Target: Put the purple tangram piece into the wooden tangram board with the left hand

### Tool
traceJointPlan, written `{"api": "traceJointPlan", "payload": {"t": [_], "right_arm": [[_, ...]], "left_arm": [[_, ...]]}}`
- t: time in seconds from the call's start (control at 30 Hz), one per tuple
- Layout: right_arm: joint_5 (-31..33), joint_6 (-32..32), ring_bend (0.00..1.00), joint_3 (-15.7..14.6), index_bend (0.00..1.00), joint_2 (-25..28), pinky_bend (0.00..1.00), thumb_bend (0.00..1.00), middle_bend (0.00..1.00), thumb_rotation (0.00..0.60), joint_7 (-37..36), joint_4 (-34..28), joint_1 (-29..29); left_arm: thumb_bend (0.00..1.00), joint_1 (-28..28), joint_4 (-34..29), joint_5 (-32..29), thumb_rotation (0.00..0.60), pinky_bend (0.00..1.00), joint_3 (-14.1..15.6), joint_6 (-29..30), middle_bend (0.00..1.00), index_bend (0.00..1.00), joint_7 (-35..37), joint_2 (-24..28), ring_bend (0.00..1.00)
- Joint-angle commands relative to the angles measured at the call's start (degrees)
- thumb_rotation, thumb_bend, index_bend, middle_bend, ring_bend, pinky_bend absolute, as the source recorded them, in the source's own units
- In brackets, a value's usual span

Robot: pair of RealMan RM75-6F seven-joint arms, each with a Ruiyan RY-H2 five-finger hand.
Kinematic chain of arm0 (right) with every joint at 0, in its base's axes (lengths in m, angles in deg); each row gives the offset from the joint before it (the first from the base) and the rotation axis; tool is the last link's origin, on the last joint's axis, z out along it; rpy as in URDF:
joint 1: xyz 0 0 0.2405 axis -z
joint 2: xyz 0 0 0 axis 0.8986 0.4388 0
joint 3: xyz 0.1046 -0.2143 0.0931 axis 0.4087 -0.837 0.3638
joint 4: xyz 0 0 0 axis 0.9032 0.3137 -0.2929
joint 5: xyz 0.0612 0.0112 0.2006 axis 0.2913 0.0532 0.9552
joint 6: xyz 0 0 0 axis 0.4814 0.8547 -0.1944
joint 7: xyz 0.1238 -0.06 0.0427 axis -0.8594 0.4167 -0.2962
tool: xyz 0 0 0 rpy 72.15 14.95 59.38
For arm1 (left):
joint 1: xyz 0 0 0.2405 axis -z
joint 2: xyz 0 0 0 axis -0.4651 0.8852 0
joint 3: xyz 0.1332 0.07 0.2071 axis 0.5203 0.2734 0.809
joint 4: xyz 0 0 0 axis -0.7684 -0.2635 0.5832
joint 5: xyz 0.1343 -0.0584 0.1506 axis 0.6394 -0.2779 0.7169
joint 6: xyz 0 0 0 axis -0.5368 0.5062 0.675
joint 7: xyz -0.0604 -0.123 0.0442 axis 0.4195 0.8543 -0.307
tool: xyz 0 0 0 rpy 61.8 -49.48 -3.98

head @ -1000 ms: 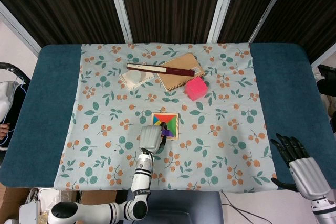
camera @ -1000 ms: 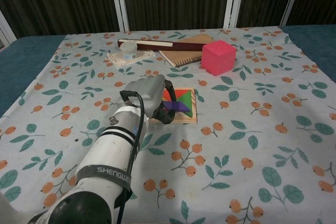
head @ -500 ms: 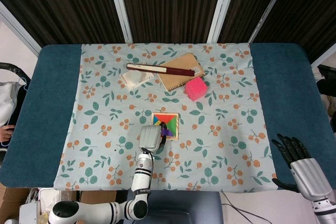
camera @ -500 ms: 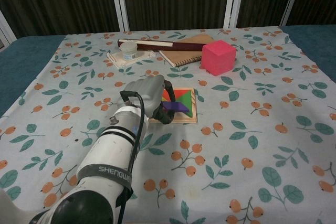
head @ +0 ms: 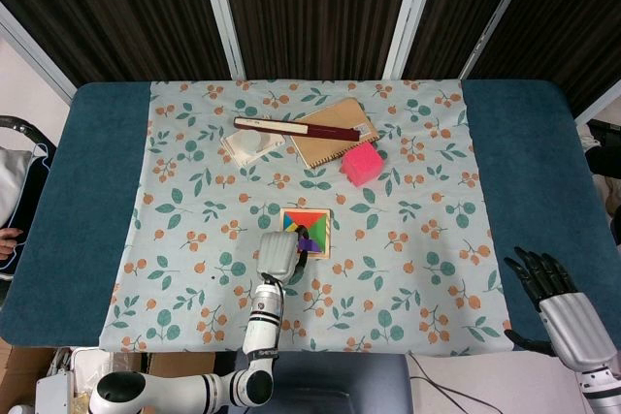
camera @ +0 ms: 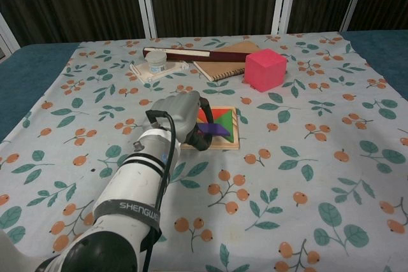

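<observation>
The wooden tangram board (head: 308,229) (camera: 223,129) lies mid-table with coloured pieces in it. My left hand (head: 278,254) (camera: 180,116) sits at the board's near left corner and pinches the purple tangram piece (camera: 213,129) (head: 306,244) just over the board's near part. I cannot tell whether the piece touches the board. My right hand (head: 558,305) hovers at the table's near right corner, fingers spread, holding nothing; the chest view does not show it.
At the back stand a pink cube (head: 362,163) (camera: 265,69), a brown notebook (head: 333,132) with a dark red stick (head: 294,127) across it, and a small white jar on a tile (camera: 156,63). A floral cloth (head: 194,210) covers the table.
The left hand and purple piece stay put. The right hand has not moved either.
</observation>
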Motion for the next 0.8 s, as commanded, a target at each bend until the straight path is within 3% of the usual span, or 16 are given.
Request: {"api": "traceJointPlan", "payload": {"t": [0.03, 0.8], "right_arm": [[0.02, 0.07, 0.0, 0.03, 0.0, 0.01, 0.0, 0.12, 0.0, 0.6, -0.1, 0.04, 0.03], [-0.19, 0.23, 0.0, 0.04, 0.0, -0.23, 0.0, 0.12, 0.0, 0.6, 0.44, 0.04, 0.23]], "left_arm": [[0.42, 0.18, -0.02, -0.13, 0.6, 1.0, 0.16, -0.04, 1.0, 0.39, 0.34, 0.0, 1.0], [0.42, -1.76, -0.55, 1.86, 0.6, 1.0, 0.79, 0.3, 1.0, 0.36, 0.68, 0.0, 1.0]]}}
